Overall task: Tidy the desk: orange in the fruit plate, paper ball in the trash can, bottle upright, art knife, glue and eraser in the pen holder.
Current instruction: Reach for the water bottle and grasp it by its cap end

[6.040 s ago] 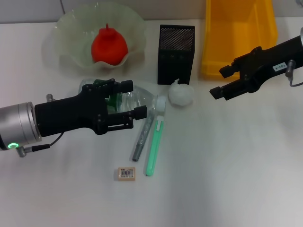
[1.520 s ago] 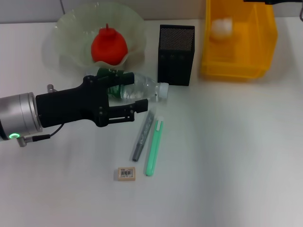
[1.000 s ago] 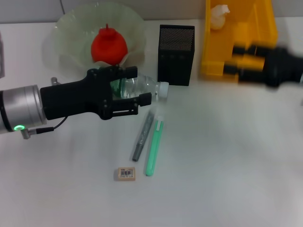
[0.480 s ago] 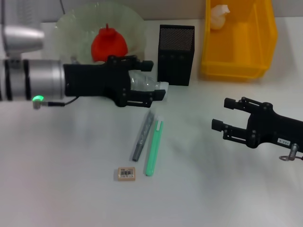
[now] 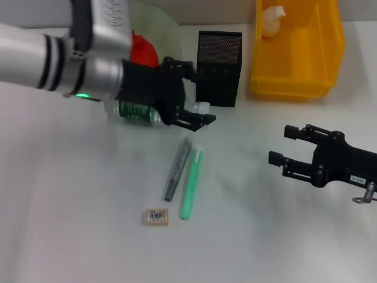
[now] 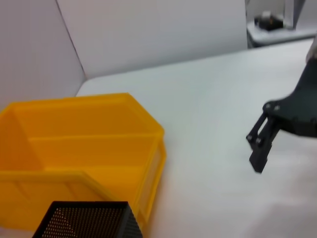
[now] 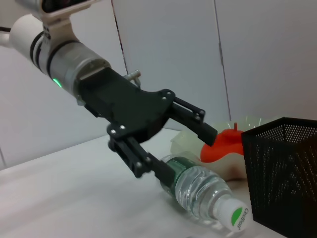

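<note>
Eraser lies nearest on the desk; right gripper hovers with fingers spread and empty, well apart from it. Farther back, left gripper clamps the tilted bottle beside the pen holder, cap toward it.

There are two grippers, left and right; one bottle; one orange; one plate; one holder; one paper ball; one eraser; two pen-like tools, grey and green.
</note>
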### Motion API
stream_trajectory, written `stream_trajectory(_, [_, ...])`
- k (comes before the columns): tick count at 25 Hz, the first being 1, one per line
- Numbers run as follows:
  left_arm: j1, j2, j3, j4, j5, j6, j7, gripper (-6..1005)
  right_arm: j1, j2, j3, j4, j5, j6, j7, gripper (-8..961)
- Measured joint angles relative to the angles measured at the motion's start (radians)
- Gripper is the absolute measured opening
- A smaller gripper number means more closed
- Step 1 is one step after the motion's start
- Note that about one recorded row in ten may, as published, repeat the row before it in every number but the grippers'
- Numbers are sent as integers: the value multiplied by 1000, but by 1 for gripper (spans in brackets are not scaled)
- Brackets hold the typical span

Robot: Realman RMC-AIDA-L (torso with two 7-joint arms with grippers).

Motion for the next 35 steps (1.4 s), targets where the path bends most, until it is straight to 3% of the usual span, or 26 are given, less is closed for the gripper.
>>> stream_trajectory(2, [-18, -1, 103, 5, 2, -80, -18, 824, 1, -2, 0, 0, 1, 0, 4, 740])
stream_trajectory(6, [-24, -2, 130, 6, 9, -101, -27, 824, 1, -2, 0, -1, 3, 0, 5, 740])
stream_trajectory(8, [-42, -8, 222, 6, 60, -196, -59, 824, 1, -2, 0, -1, 4, 0, 5, 740])
stream_trajectory(17, [-62, -10, 348, 7, 99, -312, -102, 780, 0, -3, 1, -1, 6, 0, 5, 740])
stream_trajectory(25, [-64, -10, 413, 5, 115, -378, -121, 734, 0, -2, 2, 0, 6, 1, 5, 740])
stream_trajectory(35, [-66, -11, 427, 5, 161, -390, -141, 678, -2, -2, 2, 0, 7, 1, 5, 739])
